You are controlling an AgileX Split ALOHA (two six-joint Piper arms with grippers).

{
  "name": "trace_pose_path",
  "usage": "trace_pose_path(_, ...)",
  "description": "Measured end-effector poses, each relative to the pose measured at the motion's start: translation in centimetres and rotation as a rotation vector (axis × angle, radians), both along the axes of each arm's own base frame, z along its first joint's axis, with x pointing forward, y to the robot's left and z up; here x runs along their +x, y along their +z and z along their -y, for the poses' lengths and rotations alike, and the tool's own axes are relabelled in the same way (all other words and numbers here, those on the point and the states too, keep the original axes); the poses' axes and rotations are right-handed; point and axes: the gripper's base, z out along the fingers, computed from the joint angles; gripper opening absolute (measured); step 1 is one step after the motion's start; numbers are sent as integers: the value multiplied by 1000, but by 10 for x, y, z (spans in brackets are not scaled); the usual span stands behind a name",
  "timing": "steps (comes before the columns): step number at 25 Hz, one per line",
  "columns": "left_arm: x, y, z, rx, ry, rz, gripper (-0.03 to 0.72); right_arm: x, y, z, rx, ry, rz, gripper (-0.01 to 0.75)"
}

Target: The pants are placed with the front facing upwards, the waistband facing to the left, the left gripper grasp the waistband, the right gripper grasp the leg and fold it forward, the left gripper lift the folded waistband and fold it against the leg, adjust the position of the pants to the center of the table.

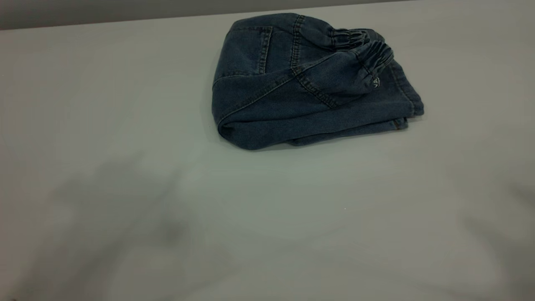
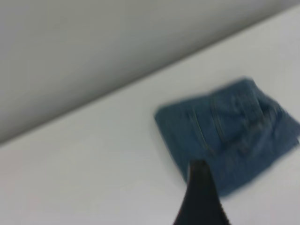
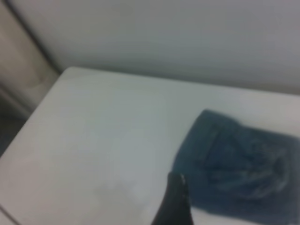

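The pants (image 1: 292, 88) lie folded into a compact blue denim bundle on the white table (image 1: 125, 175), toward its far edge and a little right of the middle. The gathered waistband (image 1: 374, 54) rests on top at the bundle's right end, and a patch pocket faces up at its left. Neither gripper appears in the exterior view. The left wrist view shows a dark part of my left gripper (image 2: 200, 197) above the table, short of the pants (image 2: 234, 126). My right gripper (image 3: 174, 201) likewise hangs clear of the pants (image 3: 239, 164). Nothing is held.
The table's far edge (image 1: 125, 21) runs just behind the pants, with a grey wall beyond. A rounded table corner (image 3: 65, 72) shows in the right wrist view. Soft arm shadows fall on the near left (image 1: 117, 217) and near right of the tabletop.
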Motion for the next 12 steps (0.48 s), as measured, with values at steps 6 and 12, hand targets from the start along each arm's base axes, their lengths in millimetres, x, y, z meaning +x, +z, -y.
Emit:
trace_pose_path(6, -63, -43, -32, -30, -53, -108, 459, -55, -42, -5, -29, 28, 14, 540)
trace_pose_path(12, -109, -103, -63, 12, -53, -173, 459, -100, -90, -5, -139, 39, 91, 540)
